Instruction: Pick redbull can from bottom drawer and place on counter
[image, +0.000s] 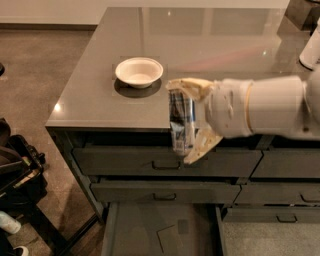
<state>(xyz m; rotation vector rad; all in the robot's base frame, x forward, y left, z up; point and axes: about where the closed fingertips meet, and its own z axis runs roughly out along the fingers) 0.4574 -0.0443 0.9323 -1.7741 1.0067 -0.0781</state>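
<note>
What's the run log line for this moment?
hand: at counter front edge, gripping redbull can | can: upright | bottom drawer: open

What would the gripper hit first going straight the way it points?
Probably nothing nearby: the gripper, jaws shut on the slim silver redbull can, points left along the glossy grey counter's front edge; the white round bowl sits farther back. Depth unclear.

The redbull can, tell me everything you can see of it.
The slim silver metal redbull can with blue-grey patches looks shiny and hangs upright, held between the cream fingers of the white gripper, one across its top, one by its base. It sits before the front edge of the glossy grey counter, above the open dark grey bottom drawer, touching neither.
</note>
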